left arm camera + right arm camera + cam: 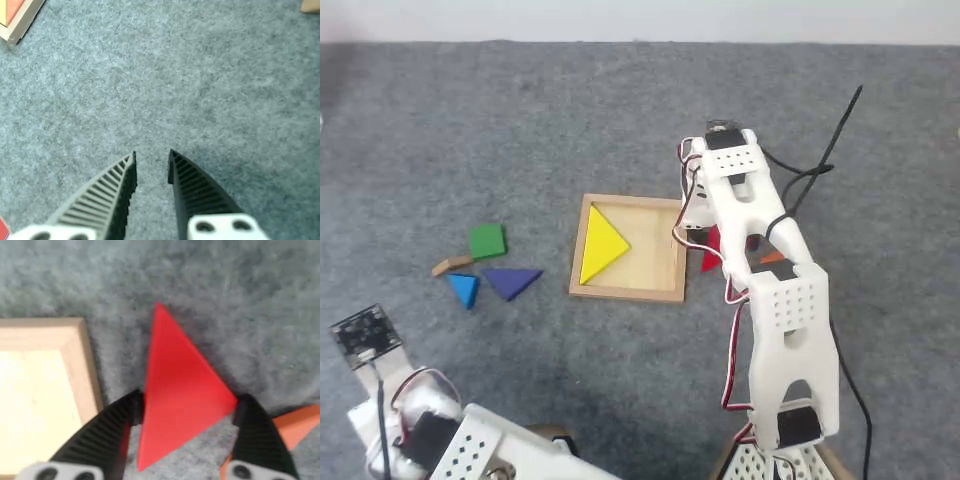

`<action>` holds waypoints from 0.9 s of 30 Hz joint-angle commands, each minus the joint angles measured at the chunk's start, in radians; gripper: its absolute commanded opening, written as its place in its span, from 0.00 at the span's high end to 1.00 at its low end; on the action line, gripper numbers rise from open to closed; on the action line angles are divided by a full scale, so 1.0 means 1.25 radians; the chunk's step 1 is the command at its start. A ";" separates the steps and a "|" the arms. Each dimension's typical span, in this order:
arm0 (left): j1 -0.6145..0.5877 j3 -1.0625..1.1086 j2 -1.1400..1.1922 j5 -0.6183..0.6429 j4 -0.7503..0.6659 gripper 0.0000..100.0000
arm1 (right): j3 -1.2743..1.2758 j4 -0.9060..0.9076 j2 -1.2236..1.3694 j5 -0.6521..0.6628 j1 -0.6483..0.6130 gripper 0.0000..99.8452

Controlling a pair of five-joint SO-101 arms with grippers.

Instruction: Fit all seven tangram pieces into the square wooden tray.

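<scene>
**Step in hand: pick-up of the red triangle**

The right gripper (190, 399) stood over the red triangle (175, 385), which lay flat on the surface (520, 120) just beside the right-hand rim of the tray (628, 292). Its fingers (112, 432) were spread, one to each side of the triangle and close against its edges. Firm pressure could not be confirmed.

Recommended procedure, as a judgement:
1. Close squarely across the two opposed edges. A grip near a corner would probably let the piece pivot.
2. Keep the inner finger off the tray rim while closing, since it sat next to the rim.
3. Avoid the orange piece (297, 422), which lay just beside the outer finger and could be dragged along.
4. Lift clear of the rim before traversing, then lower the piece flat.

**Tray contents**

The tray held one piece, the yellow triangle (600, 243), lying against the left wall. The remainder of the floor was bare wood.

**Remaining pieces**

The green square (487, 240), tan piece (452, 265), blue triangle (465, 289) and navy triangle (512, 281) lay grouped on the surface, well apart from the tray on its left.

**Left gripper**

The left gripper (151, 156) hung over bare surface, its fingers slightly parted with nothing between them.
</scene>
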 commanded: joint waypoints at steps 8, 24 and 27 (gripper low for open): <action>-0.006 -0.007 -0.012 -0.007 0.004 0.90 | -0.048 -0.020 -0.002 -0.006 -0.008 0.85; -0.006 -0.007 -0.012 -0.007 0.005 0.90 | -0.410 0.202 0.002 -0.005 -0.093 0.85; -0.006 -0.007 -0.012 -0.007 0.005 0.90 | -0.412 0.202 0.006 -0.005 -0.089 0.85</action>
